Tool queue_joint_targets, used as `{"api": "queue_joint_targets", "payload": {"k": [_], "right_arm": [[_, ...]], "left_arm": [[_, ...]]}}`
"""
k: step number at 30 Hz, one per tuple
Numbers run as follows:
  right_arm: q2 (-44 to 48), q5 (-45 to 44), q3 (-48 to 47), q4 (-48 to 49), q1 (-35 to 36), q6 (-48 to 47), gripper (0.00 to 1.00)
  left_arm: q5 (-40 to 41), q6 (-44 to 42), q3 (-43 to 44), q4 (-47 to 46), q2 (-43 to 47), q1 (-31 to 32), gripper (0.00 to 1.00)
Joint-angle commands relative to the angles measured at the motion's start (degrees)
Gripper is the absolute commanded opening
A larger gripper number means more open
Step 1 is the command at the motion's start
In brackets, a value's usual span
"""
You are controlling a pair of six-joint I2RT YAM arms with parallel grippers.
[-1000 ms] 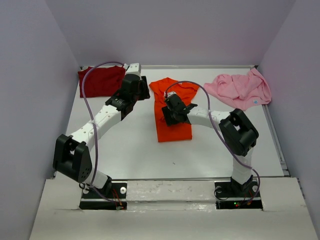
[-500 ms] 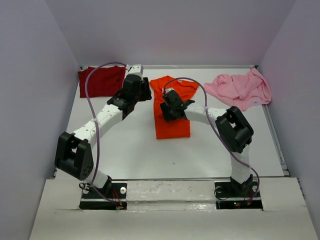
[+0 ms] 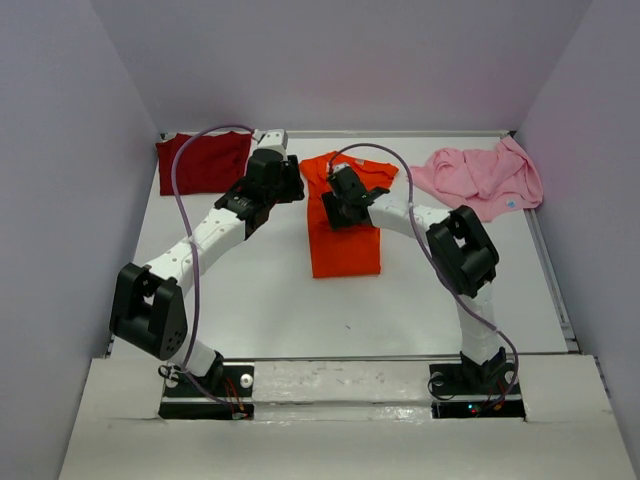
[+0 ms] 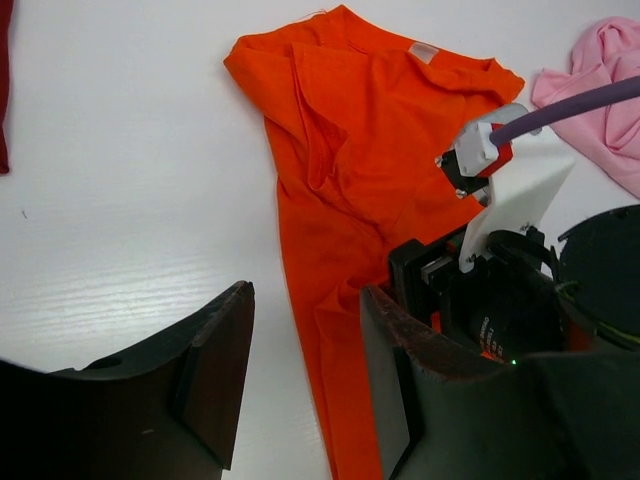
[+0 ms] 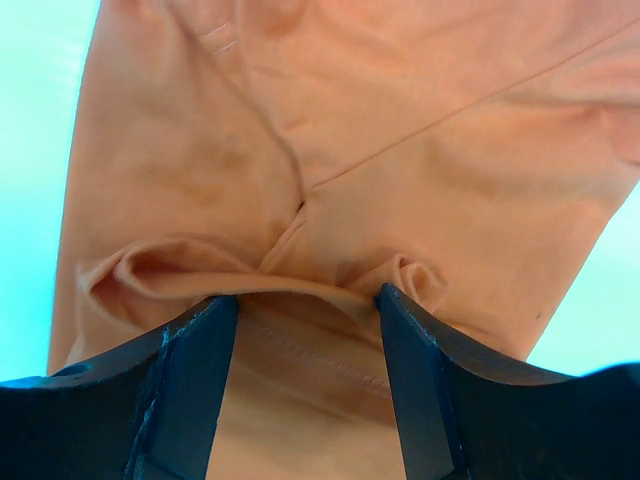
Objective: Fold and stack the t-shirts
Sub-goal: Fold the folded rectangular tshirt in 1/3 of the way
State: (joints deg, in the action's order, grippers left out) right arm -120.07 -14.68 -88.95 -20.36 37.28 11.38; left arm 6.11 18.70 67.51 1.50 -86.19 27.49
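Farther toward the far edge of the surface (image 3: 250, 290) now, my right pincer (image 5: 300, 300) straddles, wide, a ridge of the orange shirt (image 3: 345, 250) lying centre-far, left pincer (image 4: 305, 295) wide alongside; I should pinch both layers evenly.

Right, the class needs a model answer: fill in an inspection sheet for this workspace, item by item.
Surface: white table, flat.
Job's things: orange t-shirt at centre, folded narrow; maroon t-shirt flat, far left; pink t-shirt crumpled, far right; none stacked.
Clutter: nothing seen.
Grippers: left gripper open beside the orange t-shirt's edge; right gripper open, low on it, a cloth ridge between its fingers.
Cables: purple cables loop over both arms.
Surroundings: plain pale walls on three sides.
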Motion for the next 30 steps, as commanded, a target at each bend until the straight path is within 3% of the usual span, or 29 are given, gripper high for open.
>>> {"api": "queue_joint_targets", "payload": {"k": [1,14,21,27,30], "right_arm": [[-2.00,-0.97,-4.82,-0.91,-1.68,-1.62,0.64],[-8.51,-1.41,-19.14,-5.82,-4.14,-3.55,0.64],[-5.19,0.96,-21.53,-9.87,-4.67,-1.01,0.64],[13.00,4.22,-2.67,-6.28,-4.67,5.40,0.63],[22.49,5.18,9.99,-3.12,-4.67,8.30,0.61]], "left_arm": [[-1.10,-0.33,0.78,-1.85,0.50,-0.33,0.56],[-2.51,-0.51,1.05,-1.85,-0.29,-0.33,0.56],[-2.15,-0.33,1.14,-1.59,-0.29,-0.33,0.56],[-3.03,3.45,0.70,0.00,0.93,0.11,0.56],[-6.71,9.93,-5.86,-5.08,4.18,0.90,0.54]]}}
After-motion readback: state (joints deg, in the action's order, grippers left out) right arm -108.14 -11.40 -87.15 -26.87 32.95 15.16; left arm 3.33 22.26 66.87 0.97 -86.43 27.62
